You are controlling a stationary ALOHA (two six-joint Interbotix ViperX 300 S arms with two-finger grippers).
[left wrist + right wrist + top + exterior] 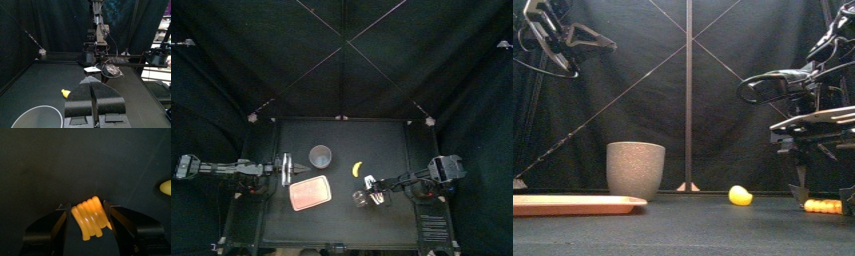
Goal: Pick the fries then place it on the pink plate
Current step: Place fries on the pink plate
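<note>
- The fries (91, 219), an orange ridged toy, lie on the black table (345, 140) toward its front right
- The right gripper (89, 206) is down at table level, its two jaws pressed against opposite sides of the fries
- The pink tray (310, 194) lies flat and bare to the left of the fries, apart from them
- A grey cup (319, 154) stands upright behind the tray
- A small yellow toy (742, 196) lies between the cup and the fries, touching neither
- The left gripper (93, 84) hangs raised over the table's left side, jaws pressed together on nothing
</note>
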